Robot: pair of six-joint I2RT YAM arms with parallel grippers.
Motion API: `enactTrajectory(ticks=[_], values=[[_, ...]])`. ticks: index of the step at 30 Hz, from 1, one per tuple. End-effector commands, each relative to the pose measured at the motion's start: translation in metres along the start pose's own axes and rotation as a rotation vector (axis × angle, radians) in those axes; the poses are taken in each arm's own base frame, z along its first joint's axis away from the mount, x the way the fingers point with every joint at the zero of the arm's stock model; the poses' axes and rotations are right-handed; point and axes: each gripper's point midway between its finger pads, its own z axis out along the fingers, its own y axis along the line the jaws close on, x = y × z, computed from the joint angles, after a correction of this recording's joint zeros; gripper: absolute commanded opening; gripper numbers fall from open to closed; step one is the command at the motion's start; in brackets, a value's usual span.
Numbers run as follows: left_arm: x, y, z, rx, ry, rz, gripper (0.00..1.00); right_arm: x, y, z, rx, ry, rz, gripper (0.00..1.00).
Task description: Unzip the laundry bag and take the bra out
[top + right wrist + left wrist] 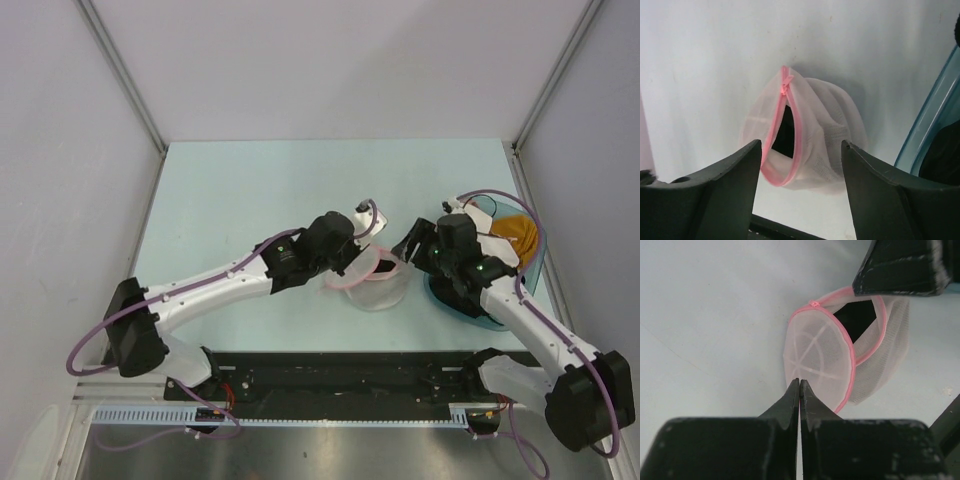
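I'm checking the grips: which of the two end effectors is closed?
The left end effector: its jaws meet with no gap, at the laundry bag's pink rim. The right end effector has its jaws spread wide.

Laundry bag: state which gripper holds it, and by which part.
Right gripper is open, holding nothing. Left gripper is shut, tips at the near dome edge of the laundry bag; whether mesh is pinched cannot be told.
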Motion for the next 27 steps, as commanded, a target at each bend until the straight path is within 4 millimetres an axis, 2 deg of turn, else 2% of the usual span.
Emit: enactTrajectory(ticks=[1,4,5,6,7,8,10,11,14,21,27], values=[[-0.038,0.006,-0.021,-0.002,-0.111,-0.047,0.0,-0.009,0.014,0.007,-0.021,0.004,-0.093,0.69],[-0.028,0.001,-0.01,0.003,-0.068,-0.064,0.02,0.001,0.01,0.017,0.009,0.033,-0.118,0.66],[-0.029,0.0,-0.008,0.005,-0.064,-0.073,0.11,0.004,0.007,0.02,0.023,0.041,-0.122,0.6],[-0.02,-0.006,-0.001,0.019,-0.02,-0.096,0.16,0.006,0.005,0.022,0.036,0.048,-0.119,0.52],[-0.024,-0.009,-0.001,0.035,-0.019,-0.109,0.21,0.008,0.002,0.023,0.046,0.056,-0.118,0.43],[-0.023,-0.018,0.001,0.084,-0.005,-0.118,0.36,0.009,0.0,0.024,0.055,0.058,-0.117,0.26],[-0.019,-0.03,0.007,0.129,0.019,-0.144,0.52,0.007,0.001,0.022,0.054,0.051,-0.116,0.12],[-0.019,-0.034,0.009,0.148,0.022,-0.158,0.67,0.007,0.003,0.021,0.048,0.048,-0.114,0.0],[-0.015,-0.048,0.015,0.203,0.042,-0.193,0.87,0.001,0.004,0.014,0.055,0.011,-0.106,0.0],[-0.007,-0.052,0.04,0.167,0.085,-0.274,0.87,-0.001,0.01,-0.003,0.011,-0.035,-0.076,0.0],[-0.011,-0.055,0.061,0.148,0.101,-0.305,0.83,0.002,0.012,-0.011,-0.01,-0.041,-0.064,0.0]])
